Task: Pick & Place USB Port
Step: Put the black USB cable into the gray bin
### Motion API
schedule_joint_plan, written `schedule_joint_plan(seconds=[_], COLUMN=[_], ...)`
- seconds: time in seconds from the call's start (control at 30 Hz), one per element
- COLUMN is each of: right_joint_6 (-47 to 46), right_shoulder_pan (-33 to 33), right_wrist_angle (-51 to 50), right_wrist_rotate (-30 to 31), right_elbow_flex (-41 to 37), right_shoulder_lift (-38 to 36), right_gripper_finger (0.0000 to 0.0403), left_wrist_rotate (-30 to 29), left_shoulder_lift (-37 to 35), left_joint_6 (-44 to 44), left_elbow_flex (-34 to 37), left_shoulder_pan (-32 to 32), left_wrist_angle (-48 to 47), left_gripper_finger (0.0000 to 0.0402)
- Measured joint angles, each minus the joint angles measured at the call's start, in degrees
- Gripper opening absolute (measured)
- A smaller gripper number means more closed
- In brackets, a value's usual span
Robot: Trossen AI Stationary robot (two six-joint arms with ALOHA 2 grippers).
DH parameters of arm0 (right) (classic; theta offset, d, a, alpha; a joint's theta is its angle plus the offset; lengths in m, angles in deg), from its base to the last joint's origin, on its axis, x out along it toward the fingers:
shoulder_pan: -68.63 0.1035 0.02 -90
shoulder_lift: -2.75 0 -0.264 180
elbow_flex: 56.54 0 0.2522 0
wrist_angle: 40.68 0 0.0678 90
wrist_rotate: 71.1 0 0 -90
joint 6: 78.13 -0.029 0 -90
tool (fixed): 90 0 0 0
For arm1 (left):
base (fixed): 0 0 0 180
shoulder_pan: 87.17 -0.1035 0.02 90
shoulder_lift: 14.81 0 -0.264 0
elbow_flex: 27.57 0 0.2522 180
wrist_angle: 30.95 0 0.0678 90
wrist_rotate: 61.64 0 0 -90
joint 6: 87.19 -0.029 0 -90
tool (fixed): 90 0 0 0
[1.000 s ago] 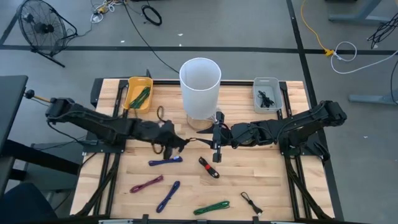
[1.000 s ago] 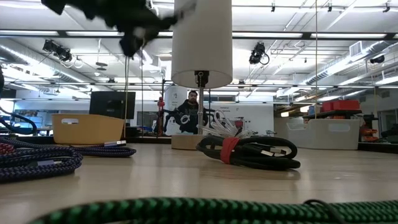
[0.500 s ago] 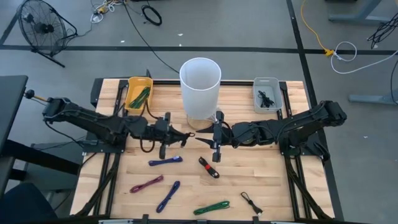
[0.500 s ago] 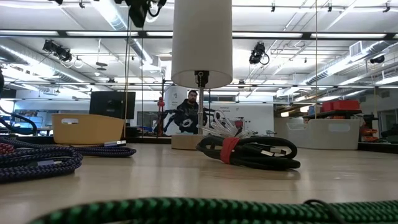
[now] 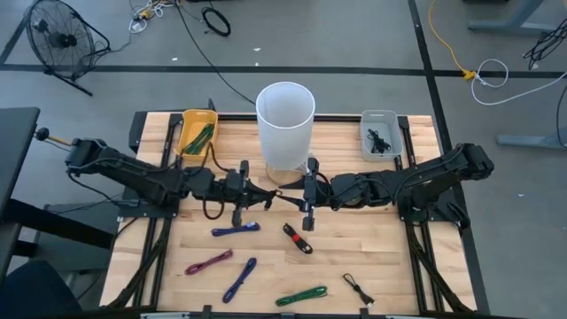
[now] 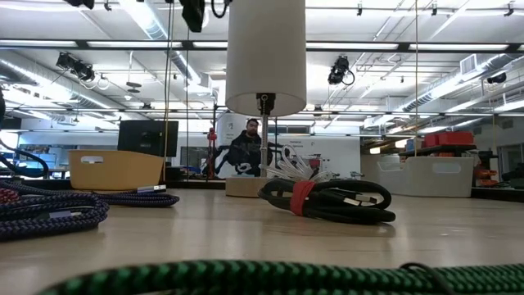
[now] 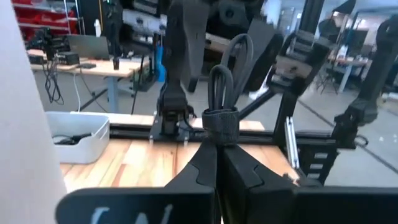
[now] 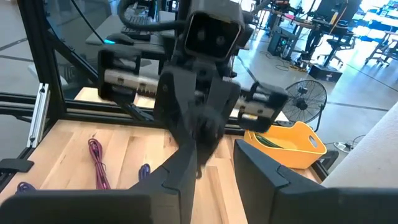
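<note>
I am looking down on the wooden table (image 5: 372,239) and seeing both arms meeting near its middle, just in front of the tall white cylinder (image 5: 285,124). The left gripper (image 5: 267,197) is hanging above the boards with its fingers (image 7: 205,167) pressed together on a bundled black cable (image 7: 221,112), whose loops are sticking up past the fingertips in the left wrist view; my own wiring is dangling in a loop under that arm in the high view. The right gripper (image 5: 282,197) is facing it nose to nose, and its fingers (image 8: 186,163) are standing partly apart in the right wrist view; I cannot tell whether they are touching the cable. Nearer the front edge, other bundles are lying on the table: a blue cable (image 5: 236,229), a black cable with a red tie (image 5: 298,238), a purple cable (image 5: 209,262), a second blue cable (image 5: 240,278), a green cable (image 5: 301,295) and a small black cable (image 5: 357,288). A yellow bin (image 5: 197,133) and a grey bin (image 5: 382,135) are sitting at the far corners.
</note>
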Motion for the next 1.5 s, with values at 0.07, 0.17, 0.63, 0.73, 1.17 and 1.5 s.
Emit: schedule_joint_plan(seconds=[0.07,0.17,0.63,0.73,1.17,1.5], right_joint_6=[0.0,0.0,0.4,0.4,-3.1,-28.7], right_shoulder_pan=[0.0,0.0,0.0,0.0,1.1,-0.5], right_wrist_angle=[0.1,0.3,-0.2,-0.3,-8.9,-46.4], right_wrist_rotate=[-0.1,-0.1,-0.1,0.4,7.6,28.2], right_elbow_flex=[0.0,0.0,0.0,0.0,0.0,0.0], right_shoulder_lift=[0.0,0.0,0.0,0.0,-1.9,-10.1], right_gripper_finger=[0.0110,0.0110,0.0013,0.0007,0.0001,0.0000], left_wrist_rotate=[0.0,0.0,0.0,0.0,-2.3,-2.5], left_shoulder_lift=[1.4,2.7,3.6,3.6,3.1,3.1], left_joint_6=[-0.4,-1.6,-2.7,-2.7,-4.5,-4.6], left_elbow_flex=[-1.1,-3.5,-4.9,-4.9,-4.9,-5.0], left_shoulder_pan=[0.0,0.0,0.0,0.0,0.0,0.0], left_wrist_angle=[-0.2,-0.1,-1.8,-1.7,-2.9,-3.2], left_gripper_finger=[0.0007,0.0007,0.0043,0.0071,0.0135,0.0155])
